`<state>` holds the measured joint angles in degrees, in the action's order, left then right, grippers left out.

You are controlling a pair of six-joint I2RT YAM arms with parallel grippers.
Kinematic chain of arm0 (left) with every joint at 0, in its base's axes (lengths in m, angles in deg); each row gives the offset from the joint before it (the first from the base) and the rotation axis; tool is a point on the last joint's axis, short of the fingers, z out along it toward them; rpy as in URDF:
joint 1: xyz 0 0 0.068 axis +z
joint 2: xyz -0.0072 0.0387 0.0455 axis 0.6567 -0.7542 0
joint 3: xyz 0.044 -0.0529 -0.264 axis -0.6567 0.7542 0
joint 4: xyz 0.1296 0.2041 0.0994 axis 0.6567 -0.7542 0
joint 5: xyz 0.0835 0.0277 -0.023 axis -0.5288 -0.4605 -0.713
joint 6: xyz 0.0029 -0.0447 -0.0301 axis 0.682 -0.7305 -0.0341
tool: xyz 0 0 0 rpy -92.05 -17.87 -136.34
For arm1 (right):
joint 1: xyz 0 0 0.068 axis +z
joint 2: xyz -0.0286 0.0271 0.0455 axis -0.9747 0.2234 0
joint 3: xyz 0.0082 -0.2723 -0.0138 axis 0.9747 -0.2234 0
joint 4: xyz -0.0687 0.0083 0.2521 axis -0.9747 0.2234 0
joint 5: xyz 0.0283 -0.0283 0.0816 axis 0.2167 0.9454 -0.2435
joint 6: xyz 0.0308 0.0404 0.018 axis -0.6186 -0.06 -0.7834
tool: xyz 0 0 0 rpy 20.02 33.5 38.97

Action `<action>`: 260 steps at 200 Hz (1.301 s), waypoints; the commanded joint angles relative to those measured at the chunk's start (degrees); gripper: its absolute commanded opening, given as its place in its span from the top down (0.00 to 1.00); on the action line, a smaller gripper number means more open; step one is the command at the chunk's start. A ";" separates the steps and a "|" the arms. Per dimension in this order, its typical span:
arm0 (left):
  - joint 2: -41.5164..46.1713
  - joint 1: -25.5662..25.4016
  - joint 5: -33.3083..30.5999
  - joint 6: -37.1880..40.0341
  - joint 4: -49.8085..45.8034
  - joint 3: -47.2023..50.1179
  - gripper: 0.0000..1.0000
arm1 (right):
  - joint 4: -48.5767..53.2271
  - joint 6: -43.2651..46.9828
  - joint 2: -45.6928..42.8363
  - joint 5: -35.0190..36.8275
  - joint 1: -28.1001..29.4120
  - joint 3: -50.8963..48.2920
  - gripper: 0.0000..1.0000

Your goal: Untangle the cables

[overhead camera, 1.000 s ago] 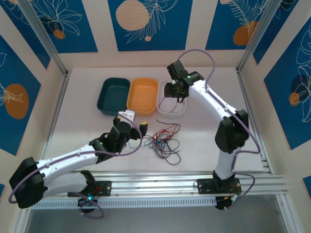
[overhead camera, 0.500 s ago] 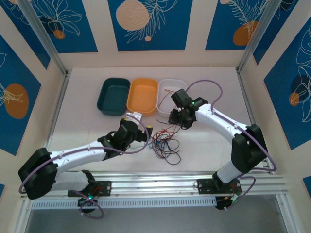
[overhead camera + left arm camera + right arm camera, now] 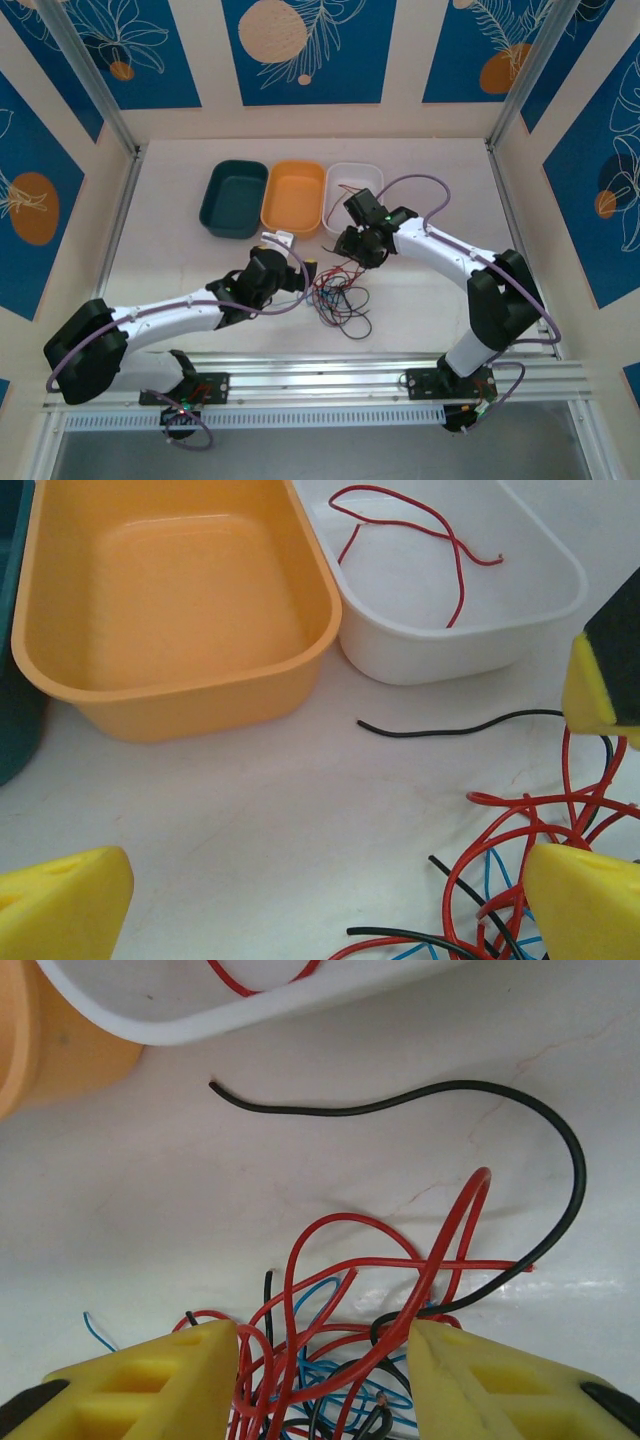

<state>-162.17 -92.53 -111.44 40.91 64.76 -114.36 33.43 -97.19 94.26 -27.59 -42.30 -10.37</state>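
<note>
Cables [image 3: 335,298] just before tray row [image 3: 293,196]

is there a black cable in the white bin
No, the white bin holds a red cable, while the black cable lies on the table outside it.

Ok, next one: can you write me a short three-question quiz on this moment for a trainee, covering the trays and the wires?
1. True or false: the orange tray has a wire lying in it.
2. What colour is the wire inside the white tray? A black, B red, C blue.
3. Fill the gap: the right end effector hangs over the tangle with its jaws ___.

Key: 1 false, the orange tray is empty. 2 B. 3 open.
</note>
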 commanded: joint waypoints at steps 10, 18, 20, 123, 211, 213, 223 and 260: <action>1.52 0.61 -1.69 -1.41 1.43 1.22 0.00 | -2.51 -3.34 0.61 -3.02 0.72 -2.36 0.53; 1.59 0.59 -1.64 -1.49 1.28 1.28 0.00 | -2.95 -3.78 0.84 -3.56 0.74 -2.67 0.53; 1.59 0.57 -1.64 -1.46 1.22 1.28 0.00 | -3.05 -3.86 0.89 -3.71 0.82 -2.71 0.53; 2.46 0.60 0.10 -1.84 3.03 2.67 0.00 | -5.32 -3.81 0.70 -3.31 2.81 -3.45 0.79; 3.28 0.60 21.37 8.43 21.58 6.04 0.00 | -2.81 -0.99 -4.55 2.49 4.59 -1.76 0.87; 3.33 0.60 21.76 8.66 21.76 6.03 0.00 | -2.84 -0.92 -4.59 2.53 4.57 -1.76 0.88; 3.47 0.59 22.80 9.58 21.41 5.85 0.00 | -2.87 -0.72 -4.76 2.63 4.51 -1.71 0.90; 1.76 0.59 24.88 12.08 14.96 2.83 0.00 | -2.81 -0.05 -5.23 2.72 4.41 -1.15 0.97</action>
<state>-159.90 -92.42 -90.83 49.81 81.83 -109.27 29.23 -98.04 90.57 -25.97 -38.04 -13.43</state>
